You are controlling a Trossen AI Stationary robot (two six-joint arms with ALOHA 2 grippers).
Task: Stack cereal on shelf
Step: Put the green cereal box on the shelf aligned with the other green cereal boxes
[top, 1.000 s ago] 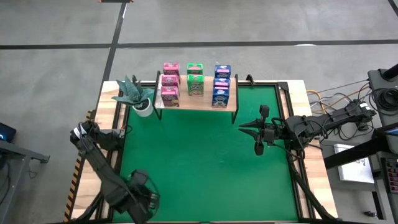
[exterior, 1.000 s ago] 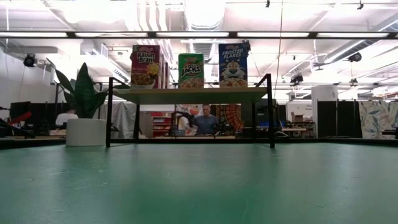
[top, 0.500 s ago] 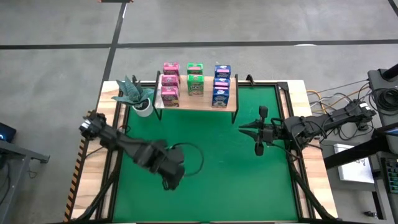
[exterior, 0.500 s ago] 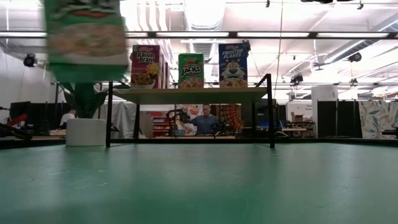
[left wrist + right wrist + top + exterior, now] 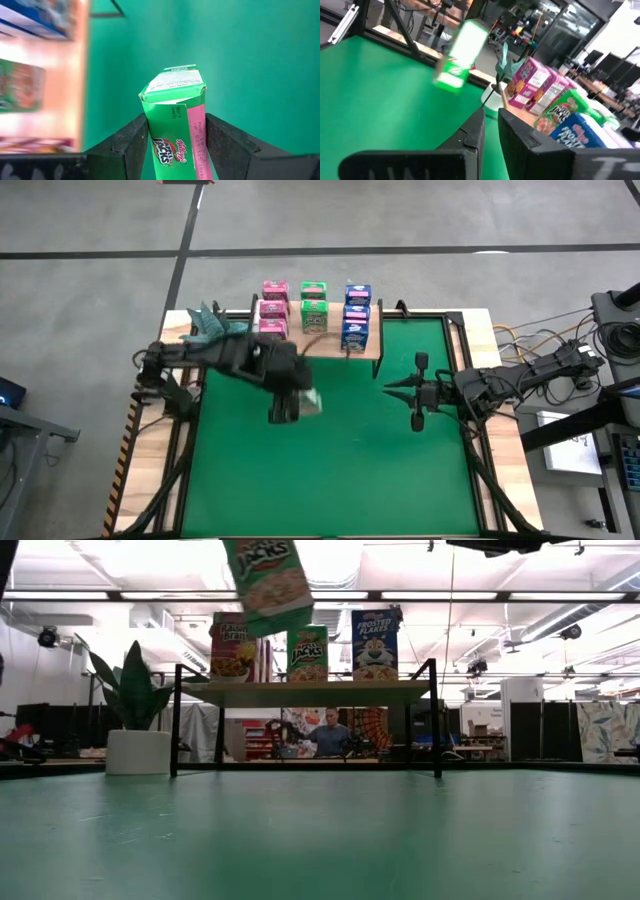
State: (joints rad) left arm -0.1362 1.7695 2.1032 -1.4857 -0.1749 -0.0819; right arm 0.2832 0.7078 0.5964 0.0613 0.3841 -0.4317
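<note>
Above the green mat (image 5: 340, 470), just in front of the shelf (image 5: 325, 347), the left gripper (image 5: 283, 412) clamps one green cereal box (image 5: 309, 402). Eight boxes stand on the shelf: three pink, two green, three blue. Right gripper (image 5: 391, 389) waits, fingers nearly together, over open mat.

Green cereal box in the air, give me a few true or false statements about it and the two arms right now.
1. The left gripper grips a green cereal box. True.
2. That box rests on the shelf. False: it is carried above the green mat.
3. The right gripper holds a blue box. False: it holds nothing, over the mat.
4. A potted plant stands beside the shelf. True.
</note>
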